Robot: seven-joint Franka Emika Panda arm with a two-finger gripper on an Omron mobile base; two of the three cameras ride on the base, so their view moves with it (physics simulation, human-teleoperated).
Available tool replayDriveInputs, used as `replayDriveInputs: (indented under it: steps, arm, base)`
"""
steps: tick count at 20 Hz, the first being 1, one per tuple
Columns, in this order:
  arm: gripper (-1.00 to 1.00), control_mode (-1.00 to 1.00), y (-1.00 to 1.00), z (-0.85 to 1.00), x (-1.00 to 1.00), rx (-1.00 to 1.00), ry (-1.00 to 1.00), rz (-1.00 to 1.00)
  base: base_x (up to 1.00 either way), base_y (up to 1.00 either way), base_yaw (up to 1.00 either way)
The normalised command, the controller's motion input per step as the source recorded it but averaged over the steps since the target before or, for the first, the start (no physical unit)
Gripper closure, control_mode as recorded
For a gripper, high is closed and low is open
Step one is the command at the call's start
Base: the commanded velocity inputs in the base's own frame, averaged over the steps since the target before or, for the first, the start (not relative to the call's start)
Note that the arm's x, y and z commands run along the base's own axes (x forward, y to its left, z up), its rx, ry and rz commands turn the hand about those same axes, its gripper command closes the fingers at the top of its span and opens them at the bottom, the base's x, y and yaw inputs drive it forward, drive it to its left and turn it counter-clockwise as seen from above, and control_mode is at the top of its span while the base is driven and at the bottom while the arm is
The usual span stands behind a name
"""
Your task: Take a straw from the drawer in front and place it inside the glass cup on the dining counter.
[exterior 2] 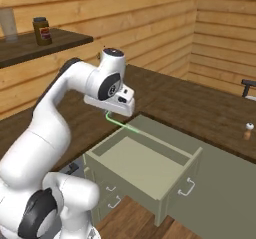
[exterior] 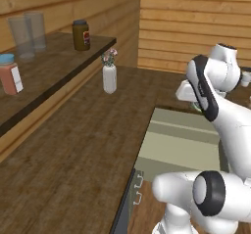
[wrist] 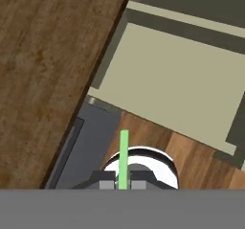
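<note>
Gripper [exterior 2: 111, 112] jaws are pinched tight on the straw [exterior 2: 122, 124], hanging above the back edge of the open drawer [exterior 2: 150, 165]. That drawer stands pulled out below the hand, and its pale green floor looks bare, so the pick appears done and the carry is what remains.

From the right base view the straw's long axis runs from the fingers down and out to the right over the drawer, slightly bent near the grip. In the hand view it shows as a green line rising straight between the fingertips.

A small whitish object at the right edge of the left base view, partly hidden by the arm, may be the cup; I cannot tell. The dining counter [exterior: 73, 145] spreads out to the arm's left, so I judge the hand must travel clear of the drawer before tipping the straw upright.
</note>
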Motion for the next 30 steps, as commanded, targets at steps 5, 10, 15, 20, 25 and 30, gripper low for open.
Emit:
replayDriveInputs:
  steps: [5, 10, 15, 20, 25, 30]
  arm:
    - [1.0, -1.0, 0.41, 0.35, -0.45, -0.18, -0.13, 0.0]
    - [1.0, 1.0, 0.05, 0.02, -0.16, -0.03, -0.03, 0.0]
    - [1.0, 1.0, 0.0, 0.0, 0.0, 0.0, 0.0, 0.0]
    - [1.0, 1.0, 0.0, 0.0, 0.0, 0.0, 0.0, 0.0]
    - [1.0, 1.0, 0.0, 0.0, 0.0, 0.0, 0.0, 0.0]
    - [1.0, 1.0, 0.0, 0.0, 0.0, 0.0, 0.0, 0.0]
  base:
    - [0.0, 0.0, 0.0]
    - [-0.8, -0.03, -0.04]
    - [-1.0, -0.68, -0.19]
    - [-0.38, -1.0, -0.22]
    - [0.0, -1.0, -0.26]
    - [0.0, -1.0, -0.29]
